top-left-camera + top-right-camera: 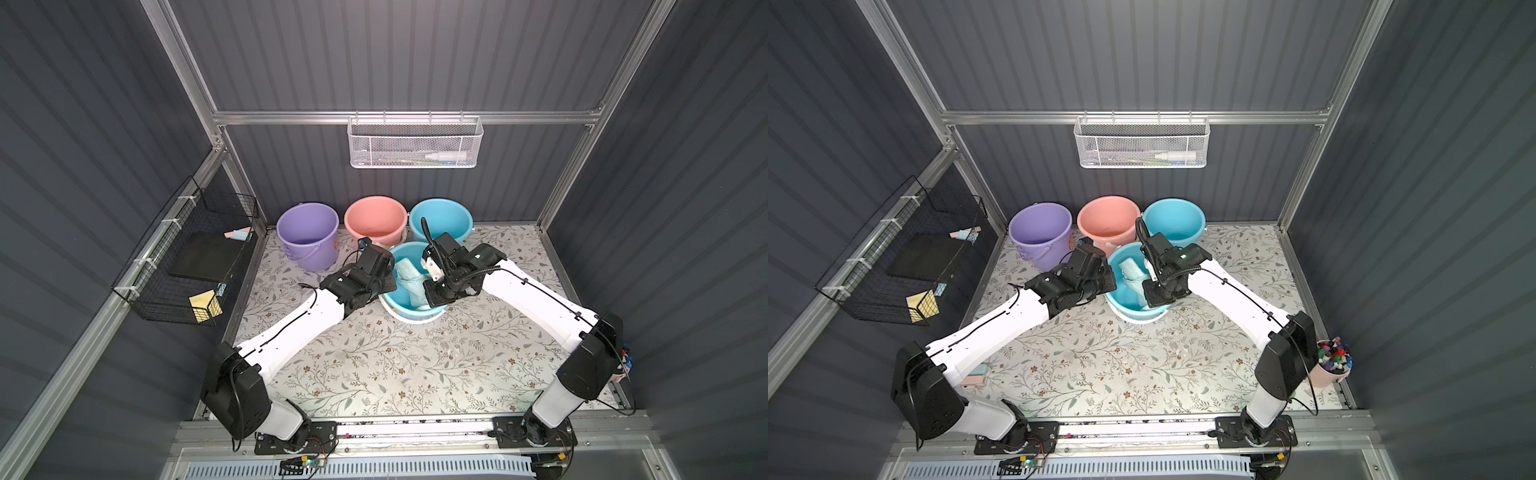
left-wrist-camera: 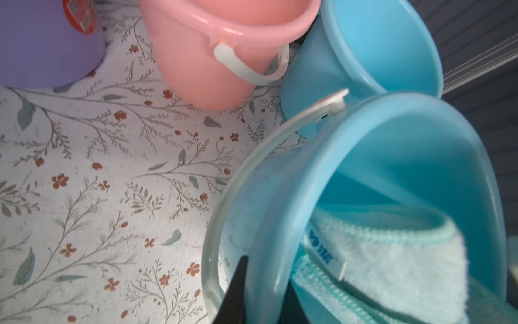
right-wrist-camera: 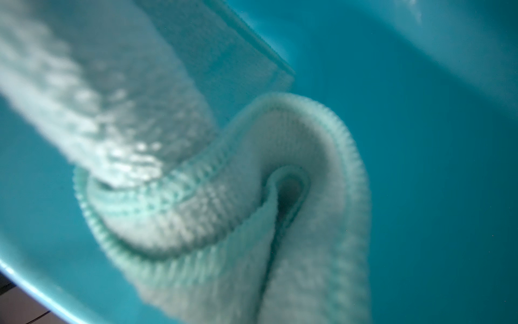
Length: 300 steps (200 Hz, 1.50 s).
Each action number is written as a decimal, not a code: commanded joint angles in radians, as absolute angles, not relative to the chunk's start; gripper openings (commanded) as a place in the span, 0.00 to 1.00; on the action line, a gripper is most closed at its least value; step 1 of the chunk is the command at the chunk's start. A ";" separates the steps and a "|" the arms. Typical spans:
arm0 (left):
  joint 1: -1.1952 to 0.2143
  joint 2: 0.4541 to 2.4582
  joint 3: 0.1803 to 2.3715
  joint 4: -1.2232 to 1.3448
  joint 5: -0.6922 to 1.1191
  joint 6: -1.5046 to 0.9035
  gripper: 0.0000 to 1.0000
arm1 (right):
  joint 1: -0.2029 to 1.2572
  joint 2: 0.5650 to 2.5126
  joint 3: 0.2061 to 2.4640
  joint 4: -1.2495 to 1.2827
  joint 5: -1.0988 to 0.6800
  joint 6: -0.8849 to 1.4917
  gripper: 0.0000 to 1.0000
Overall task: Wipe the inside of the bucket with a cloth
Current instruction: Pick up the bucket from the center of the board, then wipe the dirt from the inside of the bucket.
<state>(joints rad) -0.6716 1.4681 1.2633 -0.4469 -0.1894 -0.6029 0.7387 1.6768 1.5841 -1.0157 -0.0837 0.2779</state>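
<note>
Blue plastic, the near round bucket (image 1: 400,302) stood on the floral table (image 1: 374,365), its left rim pinched by the left hand (image 2: 263,297), probably to steady it. The right hand (image 1: 430,297) was inside, closed on the rumpled pale aqua terry cloth (image 1: 409,276). A purple bucket (image 1: 307,253), a pink bucket (image 1: 376,232) and a second blue bucket (image 1: 440,216) crowded just behind.

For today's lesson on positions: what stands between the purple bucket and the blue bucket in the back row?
The pink bucket, upright; both top views show it.
</note>
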 commanded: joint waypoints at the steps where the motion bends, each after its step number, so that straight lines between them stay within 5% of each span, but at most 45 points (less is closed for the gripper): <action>1: -0.706 1.428 1.240 -0.308 -0.257 -0.474 0.00 | 0.744 1.686 1.541 -0.958 -0.064 0.232 0.00; 107: -0.795 1.416 1.165 -0.205 -0.229 -0.385 0.00 | 0.744 1.788 1.417 -0.463 0.198 0.054 0.00; 194: -0.797 1.388 1.122 -0.207 -0.206 -0.373 0.00 | 0.746 1.663 1.027 0.223 0.292 -0.473 0.00; 260: -0.797 1.361 1.106 -0.219 -0.259 -0.370 0.00 | 0.746 1.689 1.063 -0.033 0.605 -0.722 0.00; 300: -0.796 1.352 1.103 -0.229 -0.297 -0.373 0.00 | 0.746 1.679 1.082 -0.361 0.556 -0.712 0.00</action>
